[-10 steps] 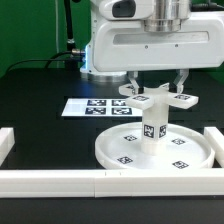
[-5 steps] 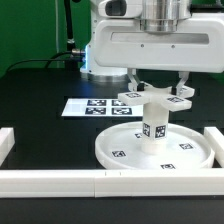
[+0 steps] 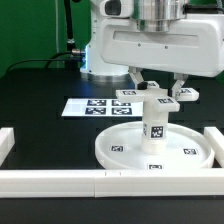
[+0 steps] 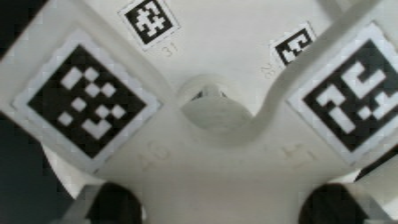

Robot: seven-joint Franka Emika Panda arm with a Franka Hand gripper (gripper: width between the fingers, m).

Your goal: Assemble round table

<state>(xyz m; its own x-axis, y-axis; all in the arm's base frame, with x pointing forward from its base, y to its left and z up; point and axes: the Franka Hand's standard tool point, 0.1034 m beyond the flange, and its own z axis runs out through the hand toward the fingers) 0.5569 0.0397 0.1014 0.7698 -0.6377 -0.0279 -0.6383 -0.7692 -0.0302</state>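
We hold the white plastic cross-shaped four-arm piece (image 3: 155,96) in the fairly wide-open two-finger gripper (image 3: 157,88), seated atop the short thick white cylinder post (image 3: 154,127) standing upright at the centre of the large rimmed round white disc (image 3: 120,150), presumably to screw it on, the flat white marker board (image 3: 92,107) lying at ten o'clock.

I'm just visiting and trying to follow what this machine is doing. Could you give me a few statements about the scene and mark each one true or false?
1. The gripper is closed on the cross-shaped piece. True.
2. The post lies on its side on the black table. False: it stands upright on the round disc.
3. The marker board lies flat beyond the disc. True.
4. The cross-shaped piece rests on the table beside the disc. False: it sits atop the post.
5. White rails border the table's near edge. True.
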